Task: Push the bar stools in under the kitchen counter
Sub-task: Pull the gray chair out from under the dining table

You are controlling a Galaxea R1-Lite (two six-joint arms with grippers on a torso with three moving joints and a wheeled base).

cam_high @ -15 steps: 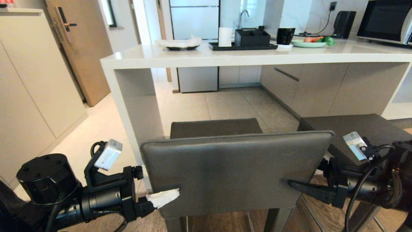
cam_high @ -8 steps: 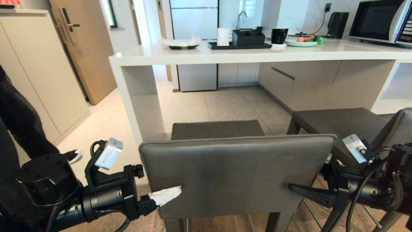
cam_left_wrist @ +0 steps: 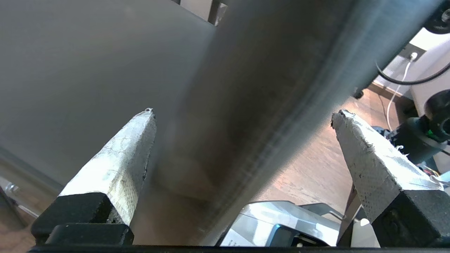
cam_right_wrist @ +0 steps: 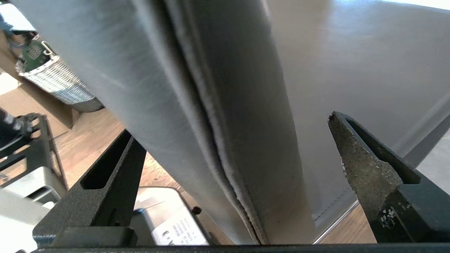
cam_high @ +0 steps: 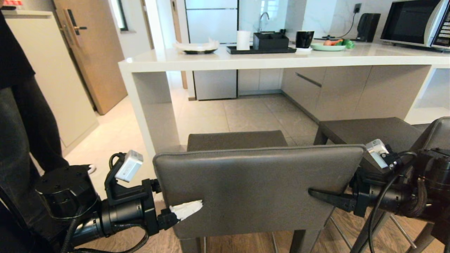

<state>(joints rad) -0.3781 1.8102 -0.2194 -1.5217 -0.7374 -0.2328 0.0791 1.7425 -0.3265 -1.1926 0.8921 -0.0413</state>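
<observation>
No legible text anywhere. Faint printed lines on a white label on the silver housing (cam_right_wrist: 175,225) in the right wrist view, too blurred to read. Perhaps small print on the matching housing (cam_left_wrist: 281,228) in the left wrist view. Microwave (cam_high: 415,23) panel markings unreadable.

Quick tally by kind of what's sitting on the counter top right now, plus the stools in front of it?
Bar stools: 2 (near one, right one)
Plates: 2 (dark plate, green plate)
Black tray: 1
Black box: 1
Black cup: 1
White roll: 1
Microwave: 1
Black appliance: 1
Total: 10
</observation>
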